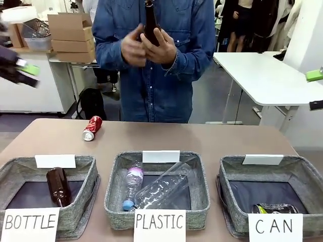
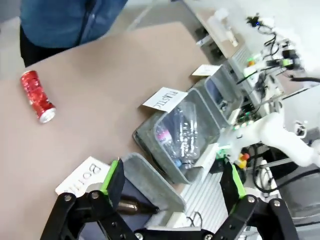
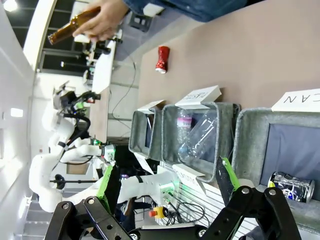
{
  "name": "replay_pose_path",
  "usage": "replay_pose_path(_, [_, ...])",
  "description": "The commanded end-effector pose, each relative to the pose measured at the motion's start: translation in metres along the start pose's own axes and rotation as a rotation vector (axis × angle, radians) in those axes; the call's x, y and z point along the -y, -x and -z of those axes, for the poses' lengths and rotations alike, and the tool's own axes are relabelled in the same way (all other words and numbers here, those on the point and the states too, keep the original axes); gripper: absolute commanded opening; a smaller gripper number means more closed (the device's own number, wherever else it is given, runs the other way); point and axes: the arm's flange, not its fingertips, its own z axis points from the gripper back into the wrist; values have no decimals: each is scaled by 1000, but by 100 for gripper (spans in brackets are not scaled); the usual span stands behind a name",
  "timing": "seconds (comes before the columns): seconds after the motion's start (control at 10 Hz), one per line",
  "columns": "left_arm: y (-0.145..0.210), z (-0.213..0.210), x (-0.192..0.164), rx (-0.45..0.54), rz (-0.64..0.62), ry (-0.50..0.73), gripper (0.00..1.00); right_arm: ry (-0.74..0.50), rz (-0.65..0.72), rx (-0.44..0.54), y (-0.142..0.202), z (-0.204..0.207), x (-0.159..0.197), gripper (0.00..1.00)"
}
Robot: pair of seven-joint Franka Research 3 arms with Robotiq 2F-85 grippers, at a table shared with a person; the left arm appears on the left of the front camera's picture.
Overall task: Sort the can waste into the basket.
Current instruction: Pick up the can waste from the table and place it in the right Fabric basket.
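Three grey baskets (image 1: 115,174) stand in a row on the table (image 1: 212,138). Two grippers, left gripper (image 2: 172,172) and right gripper (image 3: 166,171), both have their jaws apart and empty. Two cans: the dark can (image 1: 275,208) lies inside the CAN basket (image 1: 303,174), and the red can (image 1: 92,128) lies on the table beyond the BOTTLE basket (image 1: 90,174).

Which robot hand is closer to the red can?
Left. The left gripper hangs off the table's left side, nearer the red can; the right gripper is far across on the right.

- BOTTLE basket (image 1: 87,174) left, PLASTIC basket (image 1: 115,191) middle, CAN basket (image 1: 302,169) right, in a row.
- Near can (image 1: 275,208) in CAN basket.
- Far can (image 1: 92,128) on table (image 1: 202,138), behind BOTTLE basket.
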Motion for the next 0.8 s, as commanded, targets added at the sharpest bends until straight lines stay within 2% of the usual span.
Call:
replay_pose_path(0.0, [40, -44, 11, 56, 30, 28, 100, 3, -20, -5, -1, -2, 1, 100])
replay_pose_path(0.1, [56, -62, 17, 63, 53, 54, 100, 3, -20, -5, -1, -2, 1, 100])
replay_pose_path(0.2, [60, -61, 19, 94, -14, 44, 100, 3, -20, -5, -1, -2, 1, 100])
replay_pose_path(0.3, [43, -62, 20, 74, 17, 33, 100, 3, -20, -5, -1, -2, 1, 100])
replay_pose_path(0.4, [43, -62, 20, 74, 17, 33, 100, 3, -20, -5, -1, -2, 1, 100])
replay_pose_path(0.5, [60, -76, 23, 98, 2, 43, 100, 3, -20, -5, -1, -2, 1, 100])
replay_pose_path(0.6, [48, -59, 25, -2, 51, 27, 100, 3, -20, -5, -1, -2, 1, 100])
replay_pose_path(0.7, [42, -79, 33, 30, 72, 42, 100, 3, -20, -5, -1, -2, 1, 100])
